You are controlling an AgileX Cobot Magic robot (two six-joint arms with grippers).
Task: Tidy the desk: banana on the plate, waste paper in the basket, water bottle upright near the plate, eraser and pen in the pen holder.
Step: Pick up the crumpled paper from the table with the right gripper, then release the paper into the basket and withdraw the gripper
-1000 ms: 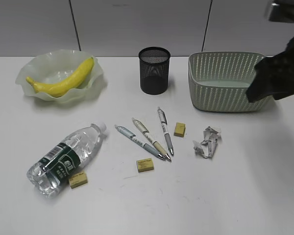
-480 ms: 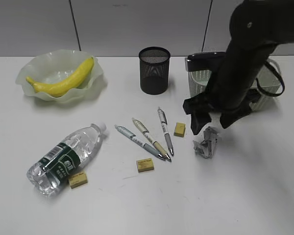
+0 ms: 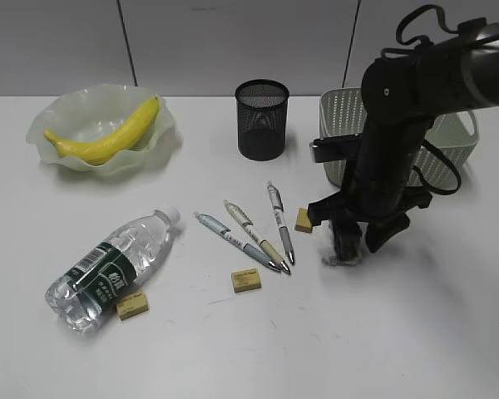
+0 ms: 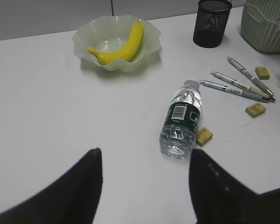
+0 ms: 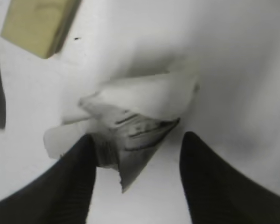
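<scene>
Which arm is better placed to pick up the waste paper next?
Right. Its end effector is open, fingers straddling the waste paper, beside the basket. The left end effector hangs over bare desk, far from it.

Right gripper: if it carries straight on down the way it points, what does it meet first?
Likely the crumpled white-grey waste paper, lying between the open jaws of the right gripper, then the white desk beneath.
</scene>
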